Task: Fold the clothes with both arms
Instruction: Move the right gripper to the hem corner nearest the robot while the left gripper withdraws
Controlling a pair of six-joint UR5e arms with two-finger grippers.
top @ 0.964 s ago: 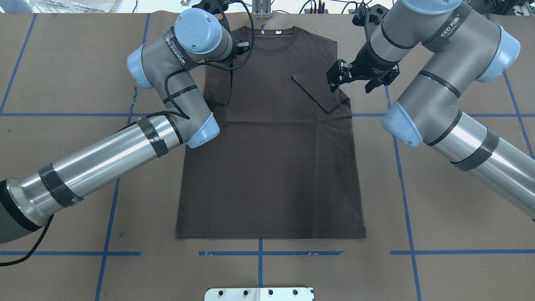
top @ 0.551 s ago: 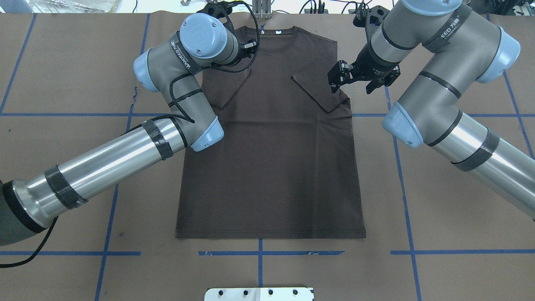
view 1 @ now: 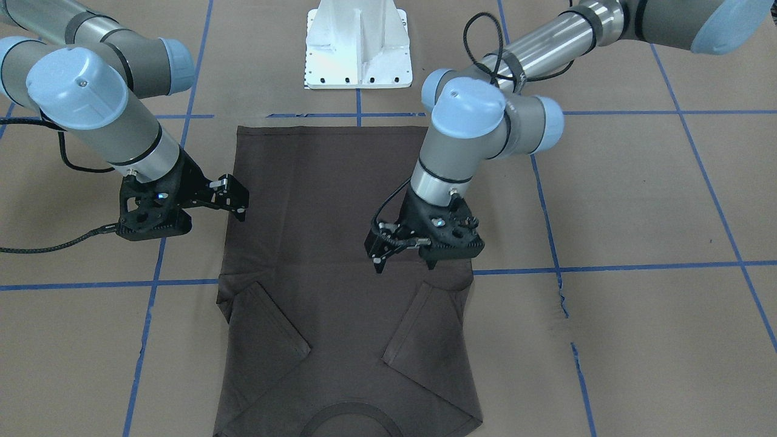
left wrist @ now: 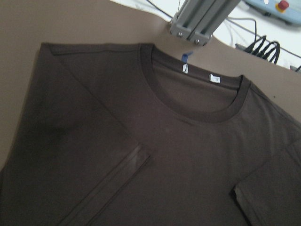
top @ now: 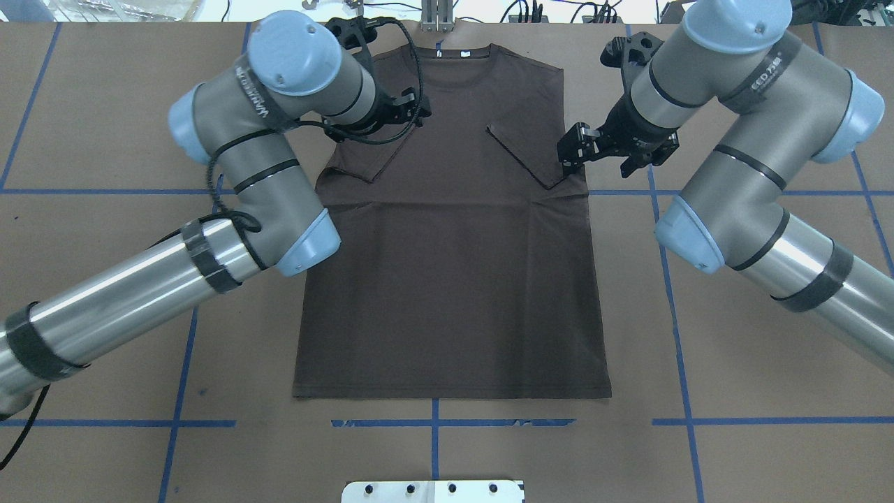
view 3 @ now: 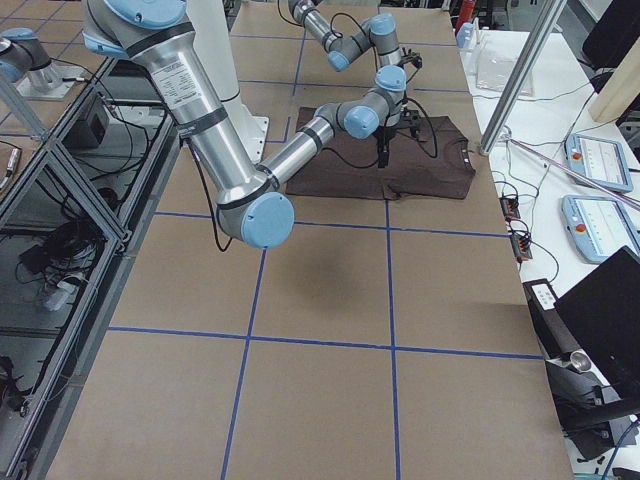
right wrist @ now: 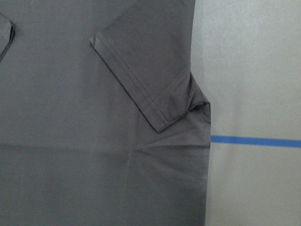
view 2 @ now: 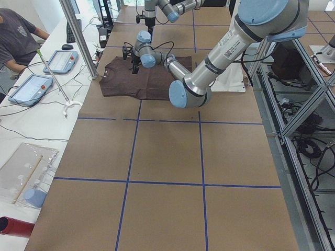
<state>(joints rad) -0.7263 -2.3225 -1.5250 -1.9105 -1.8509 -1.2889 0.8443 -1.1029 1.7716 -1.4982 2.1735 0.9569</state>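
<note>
Now both sleeves lie folded in over the chest of the T-shirt (top: pixel 454 279), which is spread flat on the table with its collar (top: pixel 466 59) far from the robot. A second ago the left sleeve (top: pixel 363 150) was still lifted; it has since been laid down, and the left gripper (top: pixel 418 110), jaws apart and empty, sits just left of the collar. The right gripper (top: pixel 571 145), also parted, has dipped further from the collar to the right armpit, so the sleeve step looks done and the body folds remain.

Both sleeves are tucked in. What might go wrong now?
1. The dark brown short-sleeved T-shirt is bunched beside its folded sleeve near the right arm's black tool; the next fold may press those wrinkles in.
2. The left arm's black tool hovers over it with a looping black cable; that might snag the other sleeve open.
</note>
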